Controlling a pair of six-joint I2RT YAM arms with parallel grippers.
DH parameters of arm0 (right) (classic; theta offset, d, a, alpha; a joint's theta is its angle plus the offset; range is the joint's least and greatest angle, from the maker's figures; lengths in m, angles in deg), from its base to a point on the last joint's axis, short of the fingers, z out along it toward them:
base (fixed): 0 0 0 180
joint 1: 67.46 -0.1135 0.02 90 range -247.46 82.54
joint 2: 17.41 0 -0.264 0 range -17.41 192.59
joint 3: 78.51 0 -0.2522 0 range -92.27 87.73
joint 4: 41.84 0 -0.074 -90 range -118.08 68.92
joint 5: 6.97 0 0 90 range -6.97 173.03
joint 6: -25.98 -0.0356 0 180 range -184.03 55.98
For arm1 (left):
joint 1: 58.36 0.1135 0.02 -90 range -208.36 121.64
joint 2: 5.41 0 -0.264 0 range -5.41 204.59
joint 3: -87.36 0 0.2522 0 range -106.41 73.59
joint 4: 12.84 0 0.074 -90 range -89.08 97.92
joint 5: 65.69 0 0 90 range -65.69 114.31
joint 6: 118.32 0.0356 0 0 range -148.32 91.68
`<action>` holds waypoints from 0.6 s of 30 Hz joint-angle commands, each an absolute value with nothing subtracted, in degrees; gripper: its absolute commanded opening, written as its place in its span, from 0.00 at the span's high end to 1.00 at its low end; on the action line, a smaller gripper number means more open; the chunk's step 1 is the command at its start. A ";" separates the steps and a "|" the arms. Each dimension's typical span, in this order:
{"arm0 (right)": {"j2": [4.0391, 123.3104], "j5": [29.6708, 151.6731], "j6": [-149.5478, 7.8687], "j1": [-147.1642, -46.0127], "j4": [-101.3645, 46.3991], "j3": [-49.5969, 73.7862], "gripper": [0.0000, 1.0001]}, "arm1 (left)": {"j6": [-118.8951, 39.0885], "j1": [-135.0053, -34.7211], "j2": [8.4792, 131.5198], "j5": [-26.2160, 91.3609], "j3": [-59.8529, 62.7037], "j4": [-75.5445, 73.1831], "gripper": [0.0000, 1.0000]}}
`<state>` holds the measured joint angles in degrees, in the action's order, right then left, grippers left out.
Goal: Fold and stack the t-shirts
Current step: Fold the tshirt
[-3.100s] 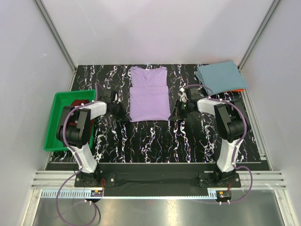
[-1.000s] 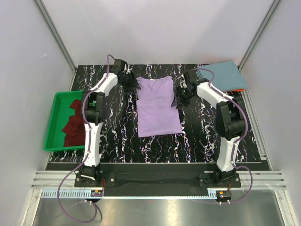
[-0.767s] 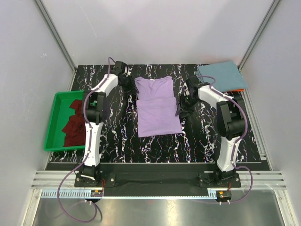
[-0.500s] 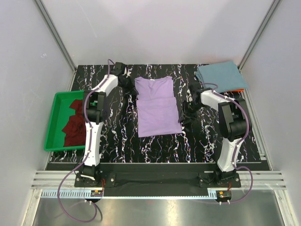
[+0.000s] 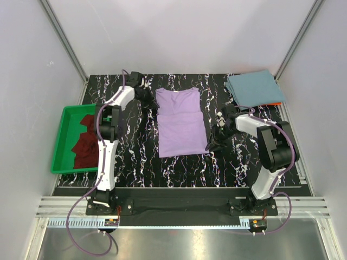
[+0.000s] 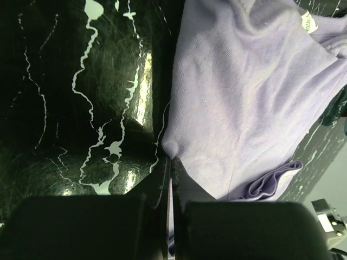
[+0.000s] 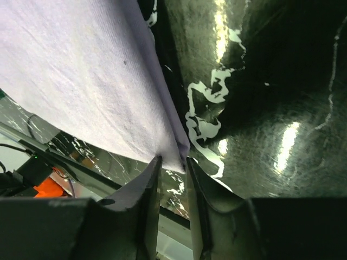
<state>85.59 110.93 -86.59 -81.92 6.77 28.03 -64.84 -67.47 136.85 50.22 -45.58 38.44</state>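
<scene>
**Item:** lavender shirt, laid flat at frame centre on the black marbled table, part-folded.
**Left claw**: clamped tight on the shirt's upper-left edge.
**Right claw**: jaws narrowly apart, straddling the lower-right corner; no firm pinch evident.
**Teal shirt**: folded, upper right.
**Maroon shirt**: crumpled in the green tray, far left.
**Risk:** lifting with one side unsecured would likely drag the cloth askew, or the corner could slip free and spoil the fold.
</scene>
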 commanded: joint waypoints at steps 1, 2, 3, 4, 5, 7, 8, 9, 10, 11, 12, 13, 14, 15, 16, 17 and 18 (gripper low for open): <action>84.98 113.97 -87.84 -82.05 3.04 28.49 0.68 | -66.29 -66.63 137.42 52.17 -47.96 35.82 1.00; 85.25 113.88 -87.93 -82.05 2.77 28.93 0.68 | -66.47 -66.63 137.59 52.43 -48.05 35.73 1.00; 85.34 113.71 -88.19 -81.96 2.25 29.19 0.69 | -66.64 -66.54 137.59 52.52 -47.96 35.47 1.00; 85.43 113.70 -88.37 -81.96 1.98 29.63 0.72 | -66.82 -66.54 137.68 52.79 -48.05 35.20 1.00; 85.43 113.62 -88.54 -81.96 1.89 30.33 0.75 | -66.99 -66.45 137.77 52.79 -48.13 35.20 1.00; 85.08 113.27 -89.25 -81.88 1.72 31.30 0.94 | -67.26 -66.36 137.94 52.61 -48.22 34.85 1.00; 84.12 112.74 -89.51 -81.96 1.54 32.43 1.00 | -67.35 -66.27 137.86 52.26 -48.40 35.11 1.00; 83.59 112.48 -89.86 -81.96 1.28 32.97 1.00 | -67.43 -66.19 138.03 52.17 -48.48 35.03 1.00; 83.15 111.95 -90.04 -81.96 1.28 33.41 1.00 | -67.78 -66.01 138.03 52.17 -48.66 35.02 1.00; 82.36 111.86 -90.21 -82.05 1.19 34.20 1.00 | -67.96 -65.92 138.12 52.17 -48.84 35.02 1.00; 82.09 111.86 -90.30 -81.96 1.10 34.55 1.00 | -68.05 -65.92 138.21 52.17 -49.01 35.02 1.00; 82.09 111.95 -90.48 -81.96 0.93 34.82 1.00 | -68.14 -65.92 138.12 52.00 -49.10 35.20 1.00; 81.91 111.95 -90.65 -82.05 0.84 35.34 1.00 | -68.14 -65.92 138.12 51.91 -49.19 35.20 1.00; 81.91 112.03 -91.00 -81.96 0.32 35.61 1.00 | -68.23 -65.92 138.21 51.91 -49.19 35.11 1.00; 81.91 112.12 -91.09 -81.96 0.31 35.78 1.00 | -68.31 -65.84 138.21 52.08 -49.19 35.20 1.00; 81.91 112.12 -91.01 -81.96 0.31 35.79 1.00 | -68.31 -65.83 138.21 52.35 -49.19 35.11 1.00; 81.74 112.04 -91.09 -81.96 0.40 35.70 1.00 | -68.31 -65.92 138.03 52.61 -49.10 35.20 1.00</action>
<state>83.58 112.68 -90.48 -81.92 -0.07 35.00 -67.72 -66.72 137.72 51.51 -46.43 37.28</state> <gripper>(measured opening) 0.011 0.012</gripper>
